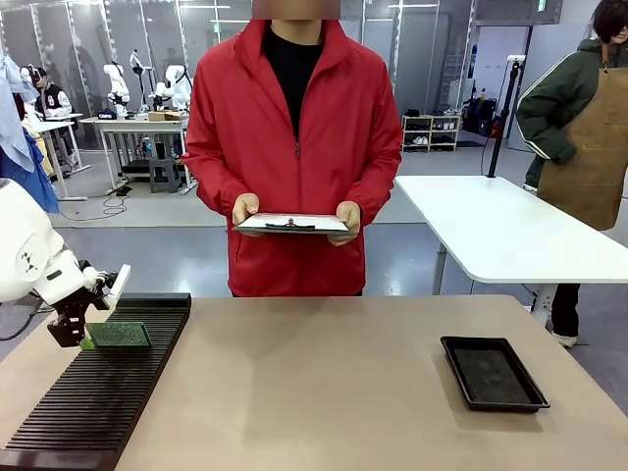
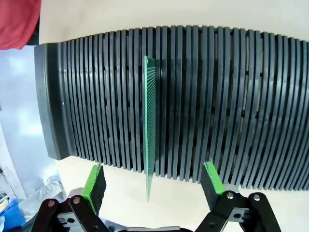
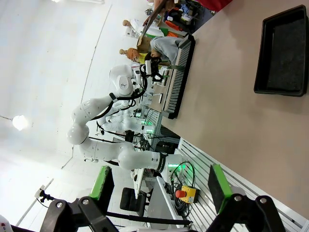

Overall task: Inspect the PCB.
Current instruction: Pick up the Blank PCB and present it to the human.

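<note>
Left jaws stand open astride the upright PCB (image 2: 150,125), not touching.

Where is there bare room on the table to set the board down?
Widest: bare tabletop between the slotted rack and the black tray; the tray itself looks empty. Crowded: the rack's far end, where the left gripper, jaws open, straddles the PCB.

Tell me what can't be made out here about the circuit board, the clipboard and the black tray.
PCB: the left wrist view sees it nearly edge-on, with one face showing at a steep slant; in the front view it is too small for detail.
Clipboard: front view, held nearly flat, so nothing on it is readable.
Black tray: right wrist view, one side cut off by the picture's right edge.
</note>
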Tool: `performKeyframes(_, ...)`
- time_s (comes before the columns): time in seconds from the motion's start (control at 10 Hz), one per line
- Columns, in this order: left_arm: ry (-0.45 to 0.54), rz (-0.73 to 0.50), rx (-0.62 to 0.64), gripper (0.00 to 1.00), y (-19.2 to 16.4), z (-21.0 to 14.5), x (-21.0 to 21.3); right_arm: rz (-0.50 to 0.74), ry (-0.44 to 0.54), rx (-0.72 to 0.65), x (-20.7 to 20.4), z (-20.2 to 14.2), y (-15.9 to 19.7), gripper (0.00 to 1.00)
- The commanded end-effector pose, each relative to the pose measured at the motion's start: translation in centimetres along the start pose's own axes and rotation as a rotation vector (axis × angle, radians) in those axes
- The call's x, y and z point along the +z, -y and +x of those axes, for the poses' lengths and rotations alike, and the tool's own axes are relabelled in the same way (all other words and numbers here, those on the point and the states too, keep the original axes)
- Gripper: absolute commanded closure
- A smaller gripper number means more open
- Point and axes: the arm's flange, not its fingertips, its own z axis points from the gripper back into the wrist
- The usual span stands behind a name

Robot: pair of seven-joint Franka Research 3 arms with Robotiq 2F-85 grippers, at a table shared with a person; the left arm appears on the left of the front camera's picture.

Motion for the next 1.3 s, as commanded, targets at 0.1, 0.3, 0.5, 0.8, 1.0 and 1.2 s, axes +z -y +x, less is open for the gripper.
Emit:
performKeyframes(0.1,-0.028,0.0,-0.008,0.0,-1.2,-0.1,-1.1,0.01,0.004,0.005,0.1,0.0,-0.1,0.0)
performKeyframes(0.3,-0.021,-0.027,-0.007,0.0,-1.9,-0.5,-1.8,0.01,0.004,0.005,0.1,0.0,-0.1,0.0)
performKeyframes(0.5,-0.032,-0.039,-0.007,0.24,-2.5,-0.6,-2.3,0.01,0.004,0.005,0.1,0.0,-0.1,0.0)
performKeyframes(0.8,-0.046,-0.049,-0.013,1.0,-2.5,-0.5,-2.4,0.01,0.004,0.005,0.1,0.0,-0.1,0.0)
performKeyframes(1.0,-0.048,-0.072,0.001,1.0,-2.7,-0.5,-2.5,0.01,0.004,0.005,0.1,0.0,-0.1,0.0)
performKeyframes(1.2,-0.024,-0.081,-0.011,1.0,-2.7,-0.6,-2.3,0.01,0.004,0.005,0.1,0.0,-0.1,0.0)
